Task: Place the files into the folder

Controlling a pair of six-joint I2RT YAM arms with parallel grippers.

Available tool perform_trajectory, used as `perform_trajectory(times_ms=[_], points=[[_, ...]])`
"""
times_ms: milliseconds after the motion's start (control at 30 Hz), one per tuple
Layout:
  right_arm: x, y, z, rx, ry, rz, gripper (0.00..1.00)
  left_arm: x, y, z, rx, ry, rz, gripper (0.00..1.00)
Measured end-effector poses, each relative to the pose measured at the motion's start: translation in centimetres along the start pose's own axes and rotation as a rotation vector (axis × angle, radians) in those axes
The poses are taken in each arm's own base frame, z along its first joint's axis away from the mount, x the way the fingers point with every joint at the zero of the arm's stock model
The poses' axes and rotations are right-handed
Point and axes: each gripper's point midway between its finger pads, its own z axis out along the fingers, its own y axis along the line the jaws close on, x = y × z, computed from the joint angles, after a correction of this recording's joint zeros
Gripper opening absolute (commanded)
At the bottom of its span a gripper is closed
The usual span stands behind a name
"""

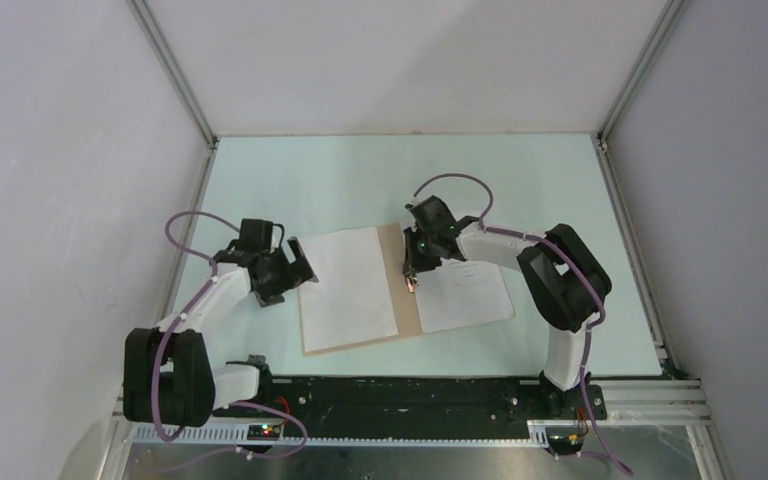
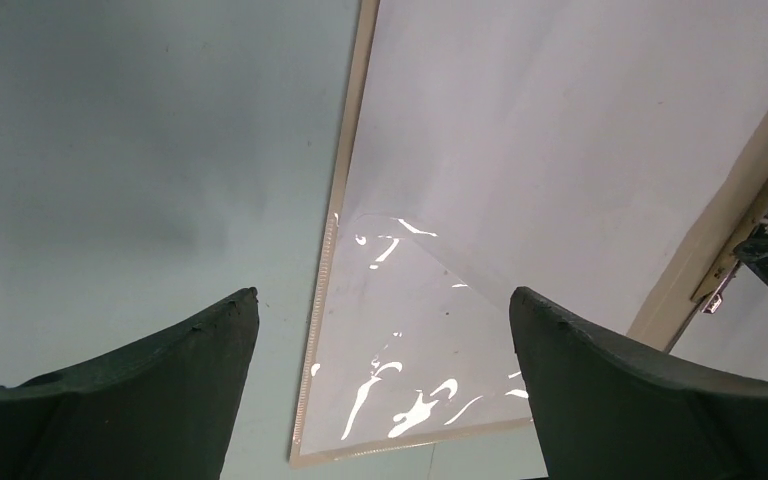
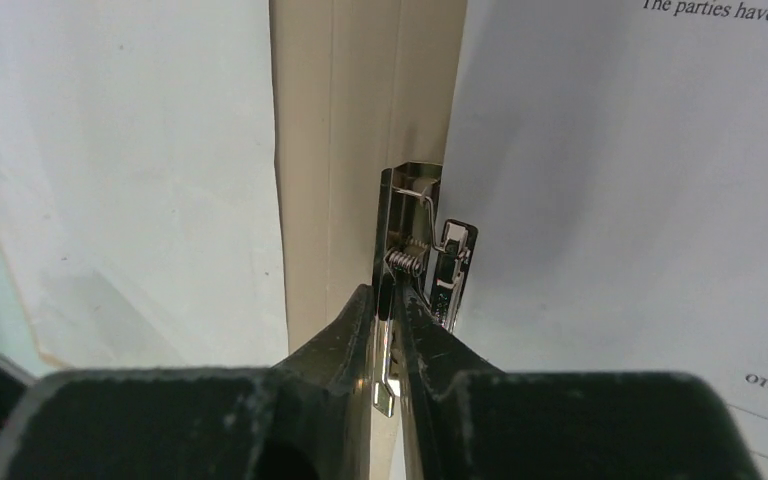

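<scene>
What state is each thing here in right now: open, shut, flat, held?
folder: open, lying flat.
left sheet: flat on left leaf.
right sheet: printed, flat on right leaf.
metal clip: pinched by right claw.
right claw: shut on metal clip.
left claw: open, empty.

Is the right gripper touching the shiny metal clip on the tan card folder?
Touching. The right wrist view shows the right gripper pinched onto the shiny metal clip, no gap.

I note even soft light, faint shadows, hard glare on clear film (image 2: pixel 400 395) lower centre, glints on metal clip (image 3: pixel 407 262), wrist foregrounds blurred.
</scene>
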Motion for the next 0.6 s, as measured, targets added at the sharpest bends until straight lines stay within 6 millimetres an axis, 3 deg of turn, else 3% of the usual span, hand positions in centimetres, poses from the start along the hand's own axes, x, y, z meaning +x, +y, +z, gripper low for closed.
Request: perform_trajectory(times_ms=[200, 467, 600], points=[[0.3, -0.7, -0.5, -0.119, 0.008, 0.086, 0.14, 0.6, 0.2, 1.0, -0.007, 0.05, -0.008, 1.0], [1.2, -1.4, -1.4, -0.127, 0.014, 0.114, 0.17, 1.2, -0.2, 2.1, 0.012, 0.1, -0.017, 1.0], [1.6, -1.6, -2.2, -0.048, 0.0, 0.074, 0.41, 1.2, -0.3, 2.1, 0.017, 0.099, -0.017, 1.0]])
